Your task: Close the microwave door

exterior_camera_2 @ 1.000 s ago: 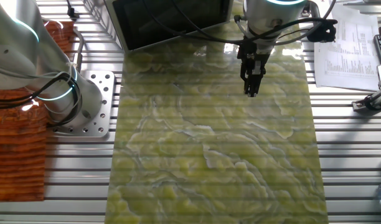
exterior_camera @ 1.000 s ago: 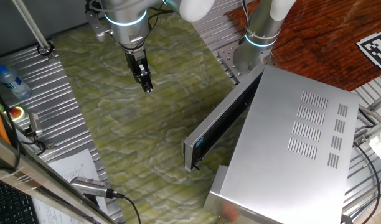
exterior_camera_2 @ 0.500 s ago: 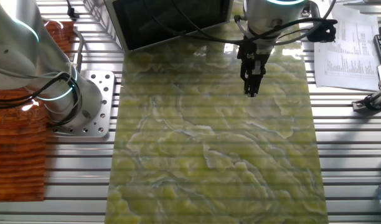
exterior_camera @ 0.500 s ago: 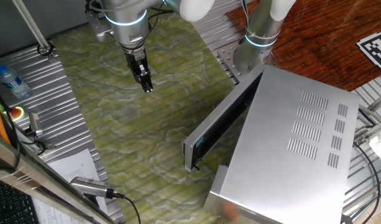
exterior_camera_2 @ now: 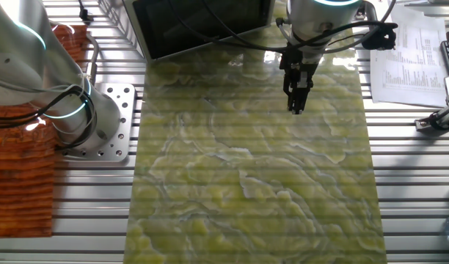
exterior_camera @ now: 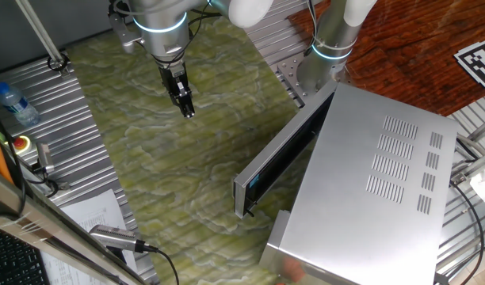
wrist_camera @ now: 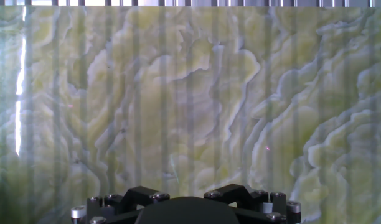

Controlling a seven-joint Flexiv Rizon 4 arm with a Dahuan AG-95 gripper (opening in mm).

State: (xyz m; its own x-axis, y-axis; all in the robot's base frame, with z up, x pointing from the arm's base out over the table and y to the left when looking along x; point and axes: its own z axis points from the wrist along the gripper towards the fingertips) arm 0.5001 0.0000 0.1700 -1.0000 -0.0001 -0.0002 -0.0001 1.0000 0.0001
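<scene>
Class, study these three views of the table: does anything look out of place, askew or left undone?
Yes: the microwave door stands ajar, swung out at an angle from the microwave instead of flush with its front. The gripper hangs over the green mat, well apart from the door. Nothing looks spilled or damaged.

The black two-finger gripper (exterior_camera_2: 296, 108) hangs over the green marbled mat (exterior_camera_2: 246, 176), fingers together and pointing down, near the mat's top right. Behind it stands the silver-framed microwave door with its dark glass window (exterior_camera_2: 199, 26), at the mat's far edge. The silver arm base on its bolted plate (exterior_camera_2: 85, 125) sits left, printed paper sheets (exterior_camera_2: 411, 59) right.
</scene>
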